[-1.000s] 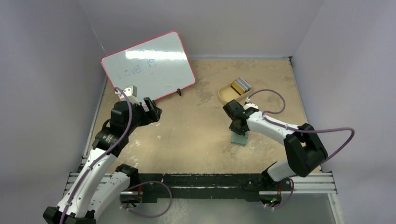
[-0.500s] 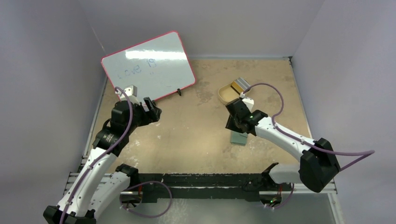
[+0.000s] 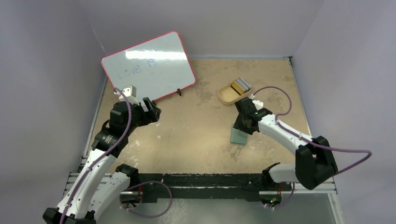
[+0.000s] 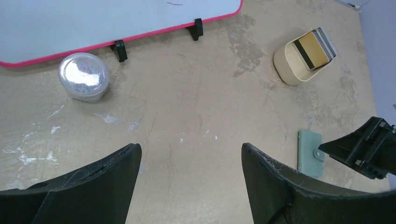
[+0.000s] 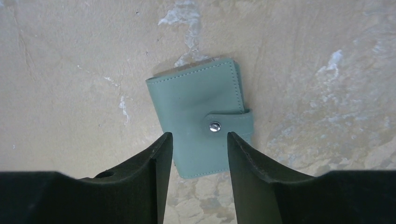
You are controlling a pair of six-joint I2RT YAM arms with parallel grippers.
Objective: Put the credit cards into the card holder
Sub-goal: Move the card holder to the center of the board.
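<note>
Top: left gripper [image 3: 152, 109] hovers at 9 o'clock, jaws wide apart, empty. Right gripper [image 3: 240, 125] is over the holder [image 3: 238, 136], flat on the surface [image 3: 196, 135] at 3 o'clock. Cards [image 3: 240, 85] sit in a tray [image 3: 226, 97] at 1 o'clock. Left wrist: jar [image 4: 83, 83] by the whiteboard [image 4: 93, 18]. Right wrist: jaws apart, gripping nothing, holder snapped closed below.

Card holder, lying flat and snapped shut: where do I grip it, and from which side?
Probably from straight above, pinching the grey-green folding card holder across its narrower width, fold edge to snap tab edge: it lies flat, closed, nothing raised. The open right pincer hangs over its near end.
</note>
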